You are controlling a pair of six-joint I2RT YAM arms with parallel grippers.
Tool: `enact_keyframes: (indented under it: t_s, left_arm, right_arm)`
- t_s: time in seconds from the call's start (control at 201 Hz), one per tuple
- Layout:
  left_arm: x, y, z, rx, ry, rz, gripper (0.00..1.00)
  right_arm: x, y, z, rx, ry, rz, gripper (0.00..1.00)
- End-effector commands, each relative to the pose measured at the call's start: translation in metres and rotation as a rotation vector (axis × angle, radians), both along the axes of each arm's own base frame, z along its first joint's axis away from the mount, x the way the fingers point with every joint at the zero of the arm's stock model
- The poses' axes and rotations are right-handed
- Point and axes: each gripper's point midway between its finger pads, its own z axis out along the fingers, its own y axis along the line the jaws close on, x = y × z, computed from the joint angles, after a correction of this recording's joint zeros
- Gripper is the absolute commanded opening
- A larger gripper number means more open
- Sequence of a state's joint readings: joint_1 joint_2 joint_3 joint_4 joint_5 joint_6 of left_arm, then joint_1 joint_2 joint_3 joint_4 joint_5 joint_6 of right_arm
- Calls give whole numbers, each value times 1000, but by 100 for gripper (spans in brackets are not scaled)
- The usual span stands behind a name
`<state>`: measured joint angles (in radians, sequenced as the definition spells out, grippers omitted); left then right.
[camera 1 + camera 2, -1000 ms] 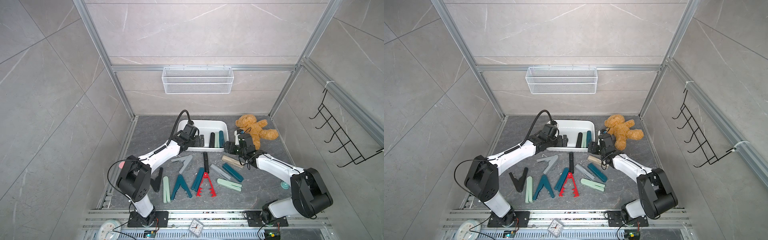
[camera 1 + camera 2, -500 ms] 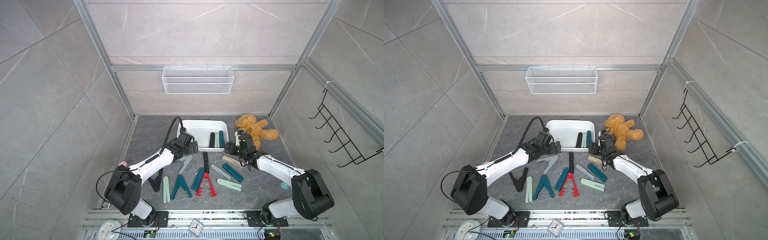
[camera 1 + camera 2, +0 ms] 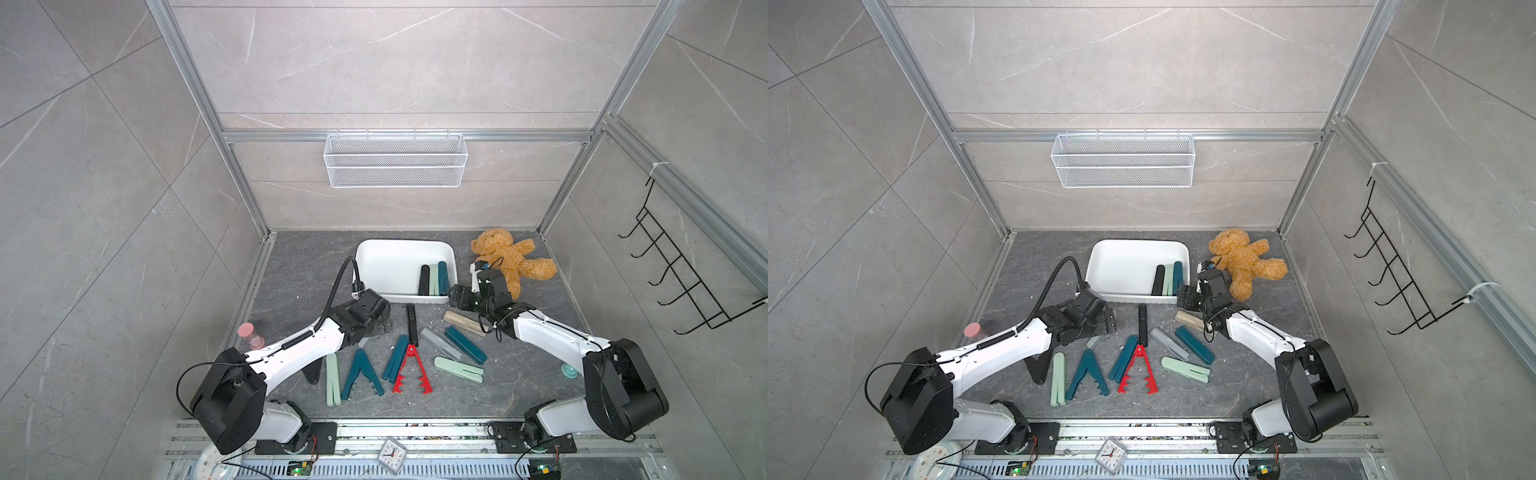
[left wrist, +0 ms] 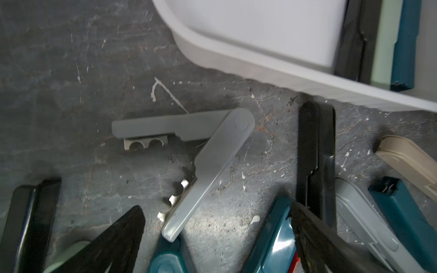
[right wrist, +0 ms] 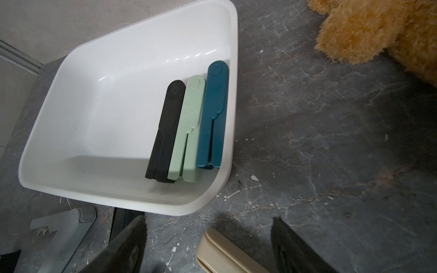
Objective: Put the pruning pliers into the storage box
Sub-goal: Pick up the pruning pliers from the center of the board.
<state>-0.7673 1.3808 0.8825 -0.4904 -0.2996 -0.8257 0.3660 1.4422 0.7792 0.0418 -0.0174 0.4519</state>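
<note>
Wrist views: left gripper [image 4: 212, 210] spread wide, empty, above the grey pliers [image 4: 220, 146]; right gripper [image 5: 209, 221] likewise, beside the storage box [image 5: 94, 106].

Robot lab cell: aluminium frame [image 3: 407, 136], tile walls [image 3: 395, 62].

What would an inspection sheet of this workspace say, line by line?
Surface: dark stone-look floor, pale flecks.
Job's things: storage box holds three closed pliers, black, mint, teal; the rest, such as red toothed pliers, lie on the floor.
Clutter: teddy bear beside the box; pink-capped bottle; clock at the front rail.
Pincers: left pincer open above grey V-shaped pliers; right pincer open by beige pliers; both empty.
Cables: black hose arches from the left arm; thin cable at its base.
Surroundings: wire mesh basket on back wall; hook rack on right wall.
</note>
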Motion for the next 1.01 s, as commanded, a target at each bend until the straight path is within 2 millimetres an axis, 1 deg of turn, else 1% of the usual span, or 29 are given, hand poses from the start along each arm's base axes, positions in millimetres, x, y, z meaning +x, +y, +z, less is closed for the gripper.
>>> enact_keyframes:
  t_s: [0.0,0.174,0.339,0.518,0.762,1.001]
  left_arm:
    - [-20,12,-3,17,34,70,96]
    - [-41,19,-16,41,82,88,95]
    - [-55,29,-31,50,127,115,93]
    - [-60,29,-41,41,148,113,88]
    - [-64,19,-57,20,200,89,84]
    - [-75,22,-67,21,248,91,83]
  right_arm:
    - [-5,-7,2,-26,-7,-4,83]
    - [-5,-8,0,-27,-3,-6,84]
    - [-6,-9,-1,-28,-1,-7,84]
    - [-6,-8,-1,-25,1,-7,84]
    - [-6,-8,0,-23,2,-8,84]
    - [-6,-9,-1,-26,4,-11,84]
